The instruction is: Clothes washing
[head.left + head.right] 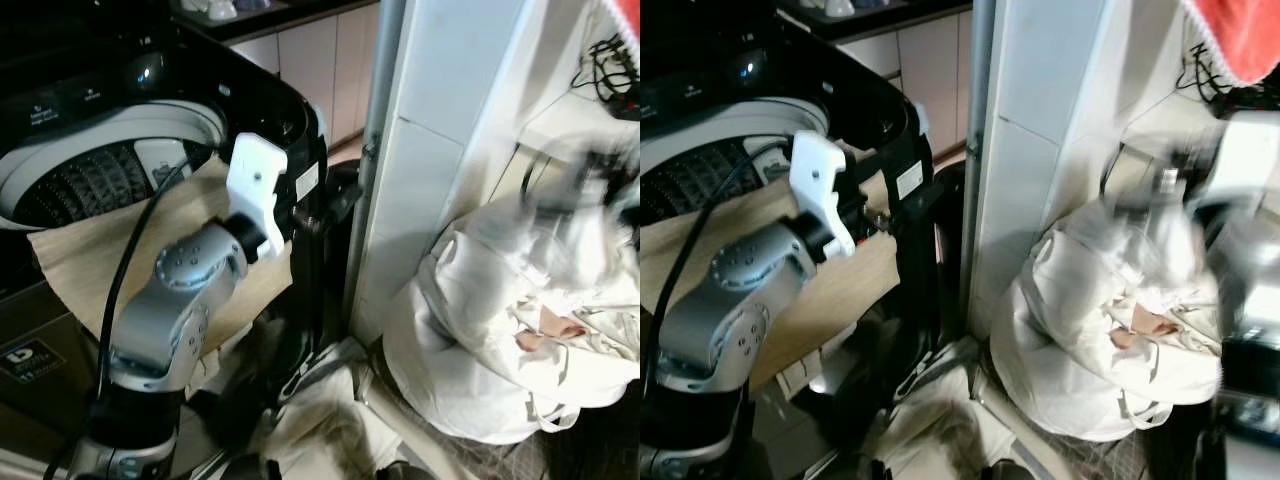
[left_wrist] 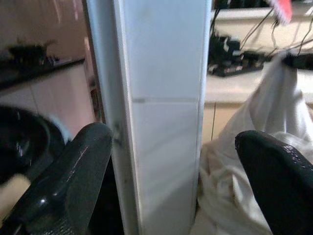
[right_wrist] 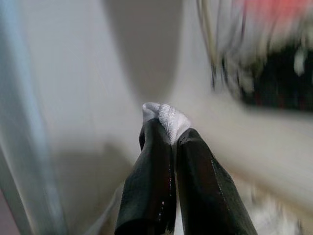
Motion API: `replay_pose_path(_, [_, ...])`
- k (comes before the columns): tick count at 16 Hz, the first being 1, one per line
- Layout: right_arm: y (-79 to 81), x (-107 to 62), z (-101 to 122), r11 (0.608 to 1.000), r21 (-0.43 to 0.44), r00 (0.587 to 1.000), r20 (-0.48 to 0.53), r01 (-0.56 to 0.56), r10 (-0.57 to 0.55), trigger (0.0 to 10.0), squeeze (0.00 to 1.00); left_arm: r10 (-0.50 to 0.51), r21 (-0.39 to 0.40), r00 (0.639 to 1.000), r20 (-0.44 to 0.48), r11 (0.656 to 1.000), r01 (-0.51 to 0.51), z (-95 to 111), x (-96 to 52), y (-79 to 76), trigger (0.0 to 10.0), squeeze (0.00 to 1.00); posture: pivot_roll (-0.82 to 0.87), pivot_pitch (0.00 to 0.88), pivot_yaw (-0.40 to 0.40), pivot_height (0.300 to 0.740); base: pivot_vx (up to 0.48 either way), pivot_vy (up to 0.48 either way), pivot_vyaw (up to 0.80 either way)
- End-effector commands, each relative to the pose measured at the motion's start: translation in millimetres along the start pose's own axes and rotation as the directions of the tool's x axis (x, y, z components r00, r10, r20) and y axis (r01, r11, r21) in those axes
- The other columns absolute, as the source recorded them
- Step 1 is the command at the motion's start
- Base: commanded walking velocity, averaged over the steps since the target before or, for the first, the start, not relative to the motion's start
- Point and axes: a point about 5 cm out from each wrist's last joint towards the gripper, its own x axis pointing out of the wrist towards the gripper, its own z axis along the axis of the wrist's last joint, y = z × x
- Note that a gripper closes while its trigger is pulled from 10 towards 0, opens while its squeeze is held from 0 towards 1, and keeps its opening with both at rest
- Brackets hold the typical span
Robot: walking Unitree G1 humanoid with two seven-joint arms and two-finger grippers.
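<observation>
Washer: on your left, the black top-loading washing machine (image 1: 150, 110) stands with its grey drum open; a beige cloth (image 1: 90, 250) drapes over its front edge.
Left hand: your left hand (image 2: 171, 181) is raised beside the washer, its black fingers (image 2: 68, 181) spread wide apart, holding nothing.
In the way: a white tiled pillar (image 1: 440, 130) stands between the washer and the laundry.
Laundry: right of the pillar, the heap of white clothes (image 1: 500, 340) sits low on the floor.
Right hand: your right hand (image 3: 165, 128) is clamped on a pinch of white fabric (image 3: 166, 115).
Hard to read: your right arm above the heap is blurred; a red cloth (image 1: 1240, 35) is cut off at the top corner.
</observation>
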Motion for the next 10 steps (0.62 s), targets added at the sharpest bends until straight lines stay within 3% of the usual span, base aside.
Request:
replay_pose_path(1, [5.5,-1.0,36.4,0.991,0.105,0.991,0.111,-0.085,0.073,0.0,0.0,0.003,-0.001,0.999,0.047,1.0,-0.003,10.1,4.3,2.4,10.0,0.0,-0.04,0.0,0.015,0.74,0.0,0.0,0.0])
replay_pose_path(2, [10.3,-2.2,55.6,0.977,0.149,0.977,0.174,-0.15,0.123,0.0,0.0,-0.005,-0.01,0.998,0.07,1.0,0.006,15.9,7.2,2.2,10.0,0.0,-0.04,0.0,0.014,0.74,0.0,0.0,0.0])
replay_pose_path(3, [18.1,-5.3,74.9,0.949,0.195,0.952,0.231,-0.247,0.201,0.0,0.0,-0.015,-0.014,0.994,0.108,1.0,0.017,24.7,11.7,1.7,10.0,1.0,-0.04,0.0,0.008,0.74,0.0,0.0,0.0])
replay_pose_path(7, [61.7,-11.4,104.3,0.802,0.224,0.823,0.293,-0.554,0.487,0.0,0.0,-0.099,-0.031,0.966,0.241,0.993,0.11,59.7,35.7,-9.3,10.0,1.0,-0.04,0.0,-0.012,0.74,0.0,0.0,0.0])
replay_pose_path(8, [76.3,-13.9,110.0,0.742,0.246,0.775,0.312,-0.624,0.549,0.0,0.0,-0.115,-0.034,0.959,0.259,0.991,0.129,64.0,40.5,-13.1,10.0,1.0,-0.04,0.0,-0.014,0.74,0.0,0.0,0.0])
replay_pose_path(9, [84.0,-15.8,112.6,0.709,0.253,0.748,0.321,-0.659,0.581,0.0,0.0,-0.12,-0.04,0.956,0.267,0.99,0.135,65.2,42.3,-14.8,10.0,1.0,-0.04,0.0,-0.014,0.74,0.0,0.0,0.0])
replay_pose_path(10, [100.7,-20.8,113.9,0.637,0.253,0.684,0.322,-0.728,0.654,0.0,0.0,-0.126,-0.057,0.951,0.281,0.987,0.147,67.2,45.9,-18.5,10.0,1.0,-0.05,0.0,-0.016,0.74,0.0,0.0,0.0])
